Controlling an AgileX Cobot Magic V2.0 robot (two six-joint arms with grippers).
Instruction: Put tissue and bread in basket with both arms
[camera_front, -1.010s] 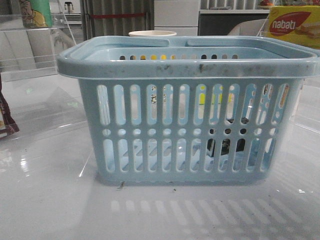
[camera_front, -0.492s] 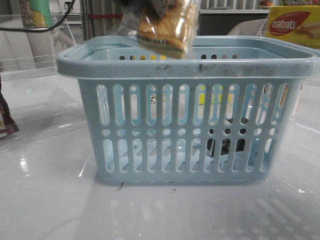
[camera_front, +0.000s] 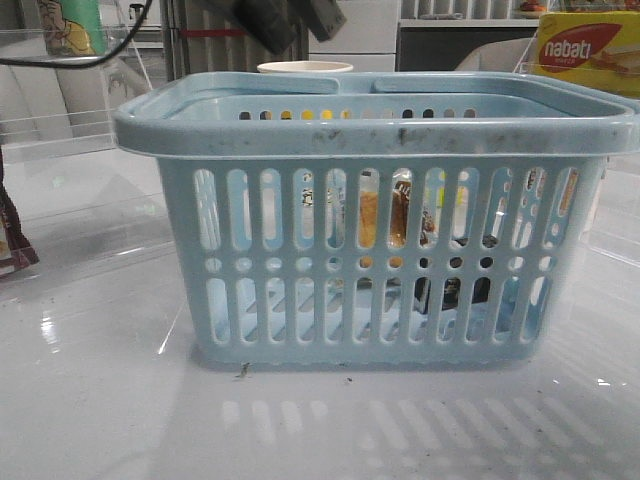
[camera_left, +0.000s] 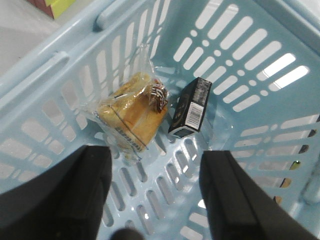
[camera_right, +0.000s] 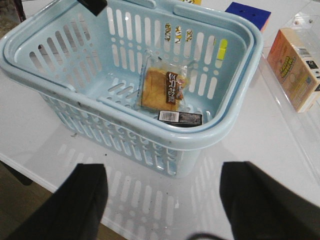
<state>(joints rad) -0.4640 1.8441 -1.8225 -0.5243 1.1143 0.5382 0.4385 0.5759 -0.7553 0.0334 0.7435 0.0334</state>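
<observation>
Bread (camera_left: 131, 111) dropped into basket (camera_left: 45, 70), left hand (camera_left: 155, 192) now empty.

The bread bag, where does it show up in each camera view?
Front view: the bread shows through the slots of the basket, right of middle.
Left wrist view: bread on the basket floor beside the tissue pack.
Right wrist view: bread inside, tissue pack alongside.
Shared landmark: the basket.

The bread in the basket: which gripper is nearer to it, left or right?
Left. The left gripper hangs open directly above the bread inside the basket; the right gripper hangs open outside, beyond the rim.
</observation>
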